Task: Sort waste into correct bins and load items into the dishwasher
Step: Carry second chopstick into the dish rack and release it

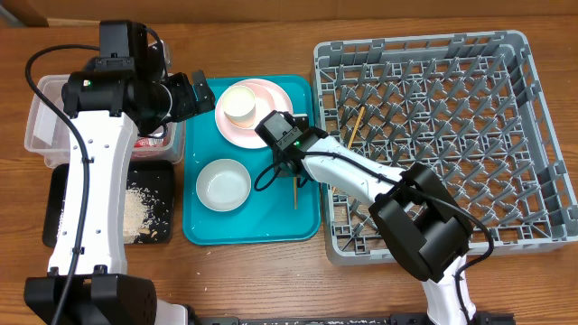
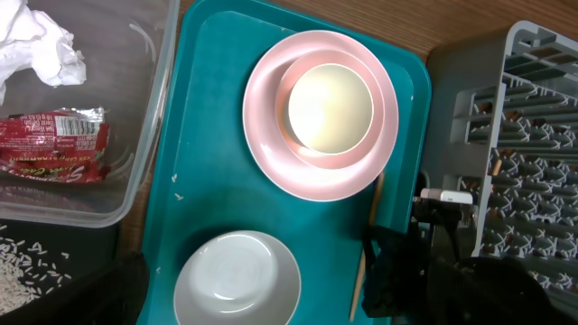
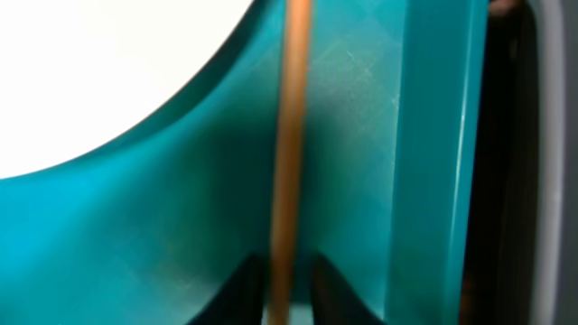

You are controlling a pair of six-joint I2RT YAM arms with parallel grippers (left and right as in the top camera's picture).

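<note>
Chopstick (image 3: 289,162) lies on right side of teal tray (image 1: 262,230), nearer than pink plate (image 1: 275,95). Right pincer (image 3: 289,293) closing on it, one finger each side. Left pincer (image 1: 200,90) released, empty, above tray's far-left corner.

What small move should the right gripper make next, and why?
Probably finish closing on the chopstick and lift it slightly. The right gripper has a finger on each side of it on the teal tray, and a second chopstick already lies in the dish rack.
</note>
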